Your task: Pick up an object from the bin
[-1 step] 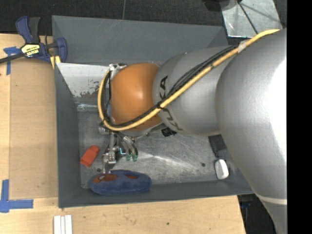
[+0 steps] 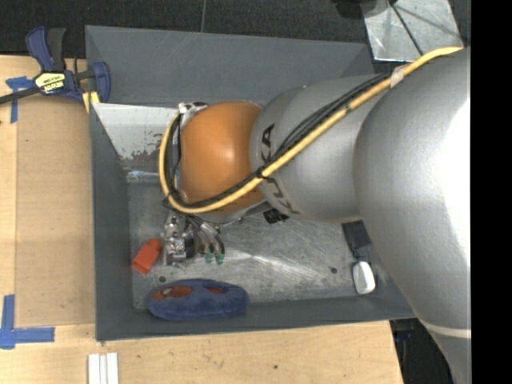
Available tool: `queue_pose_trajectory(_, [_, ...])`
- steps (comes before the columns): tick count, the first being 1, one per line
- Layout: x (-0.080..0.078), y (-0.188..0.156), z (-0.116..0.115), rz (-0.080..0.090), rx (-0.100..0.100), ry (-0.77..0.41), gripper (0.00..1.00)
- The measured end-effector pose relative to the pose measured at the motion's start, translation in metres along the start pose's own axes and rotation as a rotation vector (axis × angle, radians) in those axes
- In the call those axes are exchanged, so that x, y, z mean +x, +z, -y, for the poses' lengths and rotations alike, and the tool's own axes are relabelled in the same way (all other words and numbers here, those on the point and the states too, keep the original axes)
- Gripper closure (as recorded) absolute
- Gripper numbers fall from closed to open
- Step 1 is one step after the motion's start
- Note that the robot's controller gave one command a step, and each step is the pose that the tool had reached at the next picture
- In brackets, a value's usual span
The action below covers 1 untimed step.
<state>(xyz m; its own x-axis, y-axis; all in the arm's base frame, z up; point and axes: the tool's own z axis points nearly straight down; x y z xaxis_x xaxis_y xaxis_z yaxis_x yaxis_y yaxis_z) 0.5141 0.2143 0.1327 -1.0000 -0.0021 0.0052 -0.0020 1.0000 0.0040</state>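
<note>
Silver KUKA arm (image 2: 384, 150) lies nearest the lens, entering from 3 o'clock, with a yellow cable (image 2: 320, 130) along it. It ends in a domed orange wrist cover (image 2: 216, 154) over the middle of the grey bin (image 2: 240, 62).

Gripper (image 2: 192, 245) hangs below the cover, low over the floor in the bin's 7 o'clock part. Cannot tell whether it is spread or pressed together.

- Small orange-red block (image 2: 146, 256): just beside the gripper at its 9 o'clock, on the floor.
- Blue oblong soft item with an orange patch (image 2: 200, 301): near, at 6 o'clock, along the bin's wall.
- Small white rounded piece (image 2: 364, 278): well apart, at 3 o'clock.
</note>
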Motion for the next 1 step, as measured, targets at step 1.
queue_pose_trajectory(1, [-0.0403, -0.1059, 0.0432, 0.018, 0.002, -0.003, 1.0])
